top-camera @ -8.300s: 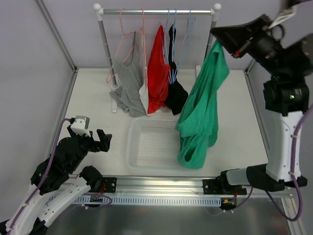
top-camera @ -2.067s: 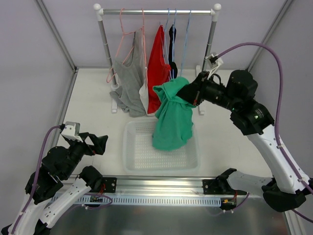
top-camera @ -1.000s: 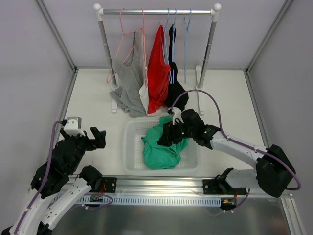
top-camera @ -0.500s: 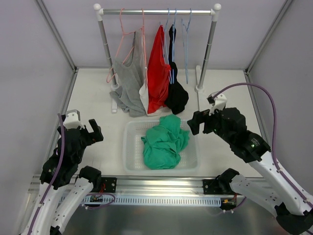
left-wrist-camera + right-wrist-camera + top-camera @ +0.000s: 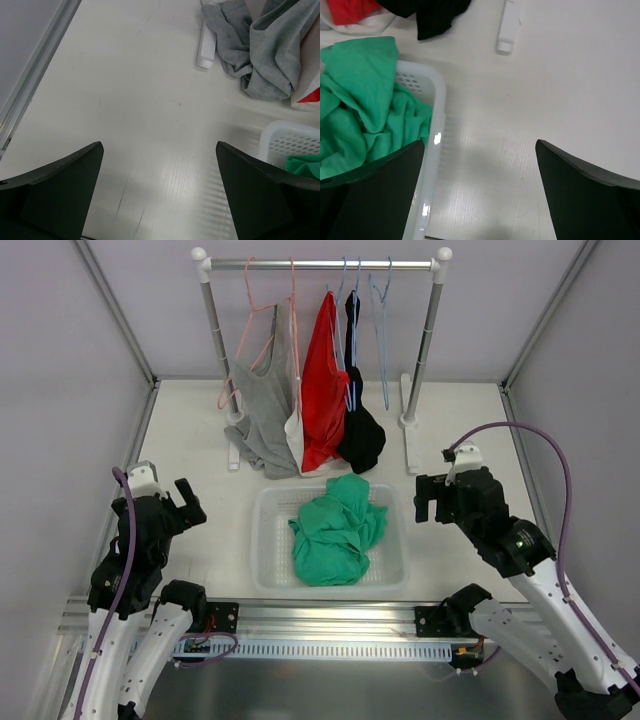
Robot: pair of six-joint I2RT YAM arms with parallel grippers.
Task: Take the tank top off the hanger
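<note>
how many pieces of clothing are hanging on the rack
3: grey top at the left, red top in the middle, black garment at the right. A white edge by the red one may be a fourth.

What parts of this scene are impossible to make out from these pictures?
Top view: the tank top lies crumpled, so its straps and the basket floor beneath are hidden.
Top view: the hanger hangs edge-on, a thin wire; its outline cannot be traced.
Left wrist view: the right edge cuts off all but a basket corner.
Right wrist view: the left edge cuts off the tank top.
</note>
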